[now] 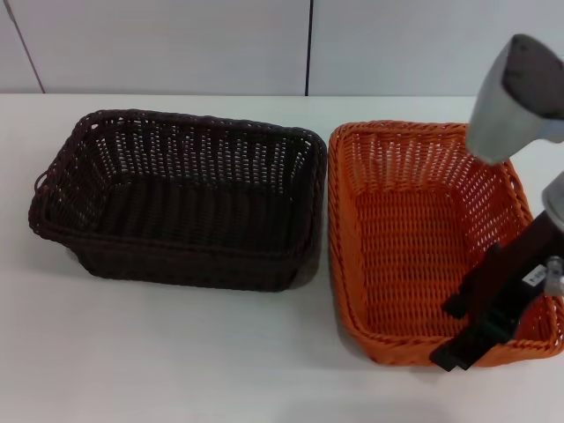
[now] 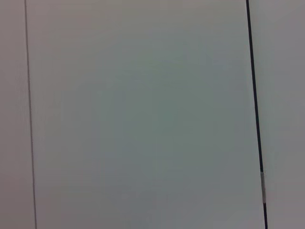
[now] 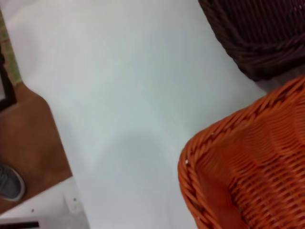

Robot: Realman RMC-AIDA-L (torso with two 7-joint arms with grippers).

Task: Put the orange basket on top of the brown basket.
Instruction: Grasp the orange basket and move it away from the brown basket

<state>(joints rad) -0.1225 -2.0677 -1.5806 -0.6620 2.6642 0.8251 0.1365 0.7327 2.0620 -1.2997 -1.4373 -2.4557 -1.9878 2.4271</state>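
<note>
The orange basket [image 1: 397,238] sits upright on the white table, at the right in the head view. The brown basket [image 1: 176,203] stands just to its left, and their rims nearly touch. My right gripper [image 1: 463,328] is at the middle of the orange basket's near rim. One black finger [image 1: 473,286] is inside the basket and the other is at the front rim, with a gap between them. The right wrist view shows the orange basket's corner [image 3: 248,162] and a corner of the brown basket [image 3: 257,38]. My left gripper is out of view.
The white table [image 1: 176,352] stretches in front of both baskets. The right wrist view shows the table's edge, brown floor beyond it and a shoe [image 3: 9,183]. A grey panelled wall [image 2: 143,114] fills the left wrist view.
</note>
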